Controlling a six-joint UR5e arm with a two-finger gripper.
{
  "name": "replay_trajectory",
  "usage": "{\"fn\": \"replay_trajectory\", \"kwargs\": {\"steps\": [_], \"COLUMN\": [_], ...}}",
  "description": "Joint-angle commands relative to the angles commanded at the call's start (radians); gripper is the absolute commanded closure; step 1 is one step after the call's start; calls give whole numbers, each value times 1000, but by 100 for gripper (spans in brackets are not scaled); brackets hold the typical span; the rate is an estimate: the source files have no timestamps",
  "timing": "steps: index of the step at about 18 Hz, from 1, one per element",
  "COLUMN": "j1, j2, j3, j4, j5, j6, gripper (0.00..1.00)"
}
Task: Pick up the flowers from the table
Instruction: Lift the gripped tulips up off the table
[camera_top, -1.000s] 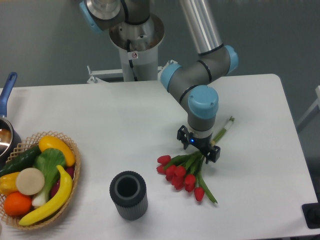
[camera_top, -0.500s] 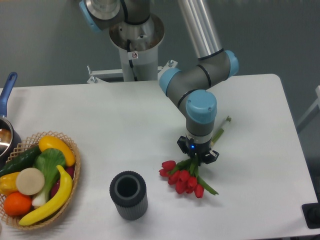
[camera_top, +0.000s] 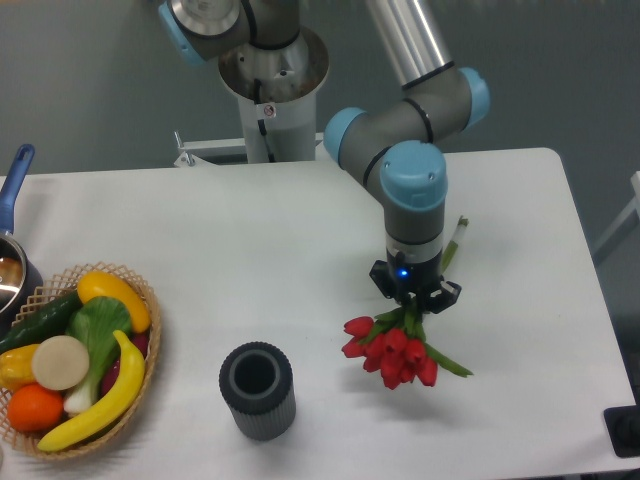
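Note:
The flowers (camera_top: 393, 351), a small bunch of red tulips with green stems and leaves, hang from my gripper (camera_top: 415, 300) with the red heads pointing down and left. The stem ends (camera_top: 455, 238) stick up behind the wrist. My gripper is shut on the stems, pointing straight down over the right half of the white table (camera_top: 260, 240). The bunch looks lifted clear of the tabletop, though the gap under the heads is hard to judge.
A dark grey ribbed cylinder vase (camera_top: 257, 390) stands left of the flowers near the front edge. A wicker basket (camera_top: 141, 385) of vegetables sits at the front left. A blue-handled pot (camera_top: 12, 240) is at the left edge. The arm's base (camera_top: 270, 90) stands behind the table.
The gripper closed on the stems, then rose and moved right with the bunch. The flowers swung from lying flat on the table to hanging from the gripper.

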Motion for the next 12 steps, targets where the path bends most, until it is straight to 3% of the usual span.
{"fn": "replay_trajectory", "kwargs": {"steps": [3,7,12], "j1": [25,26,23], "j2": [0,-11,-11], "j3": [103,189,206], "j4": [-149,-310,-336], "j5": [-3,-5,-2], "j6": [23,106,126], "gripper": [96,97,97]}}
